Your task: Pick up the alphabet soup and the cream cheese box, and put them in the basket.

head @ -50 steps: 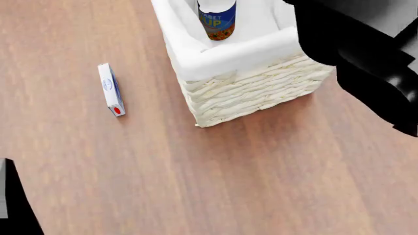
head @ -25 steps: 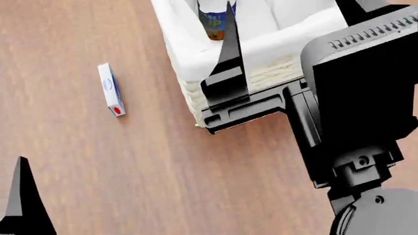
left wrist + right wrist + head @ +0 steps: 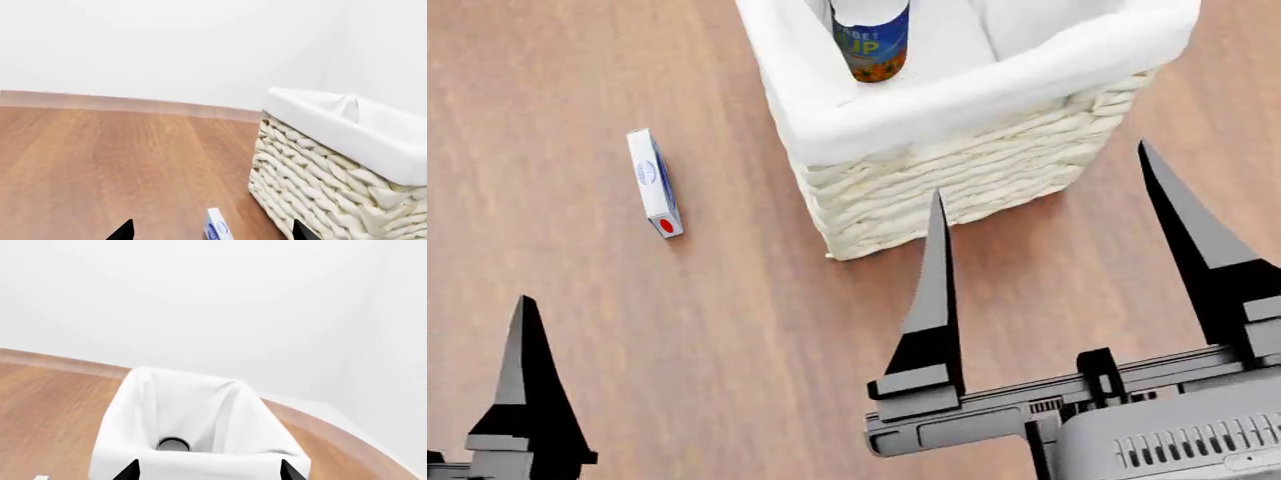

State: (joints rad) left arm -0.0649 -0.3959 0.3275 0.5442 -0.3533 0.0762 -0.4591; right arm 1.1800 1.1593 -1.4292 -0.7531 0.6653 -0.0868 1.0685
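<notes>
The alphabet soup (image 3: 870, 40) stands upright inside the basket (image 3: 961, 190); in the right wrist view its silvery top (image 3: 173, 444) shows deep between the white liner walls (image 3: 200, 400). On the wooden table left of the basket, the cream cheese box (image 3: 654, 183) stands on its thin edge. My right gripper (image 3: 1054, 255) is open and empty, on the near side of the basket and pointing at it. My left gripper (image 3: 211, 233) is open, and the cream cheese box (image 3: 217, 231) lies ahead between its fingertips, apart from them. Only one left finger (image 3: 525, 380) shows in the head view.
The wicker basket wall (image 3: 320, 190) stands close on one side of the left gripper's line. The brown wooden table (image 3: 694, 330) stretches around the box. A white wall (image 3: 167, 45) rises beyond the far table edge.
My right arm has pulled back from over the basket toward the near side, its open fingers now in front of the basket. A left finger has come further into the head view.
</notes>
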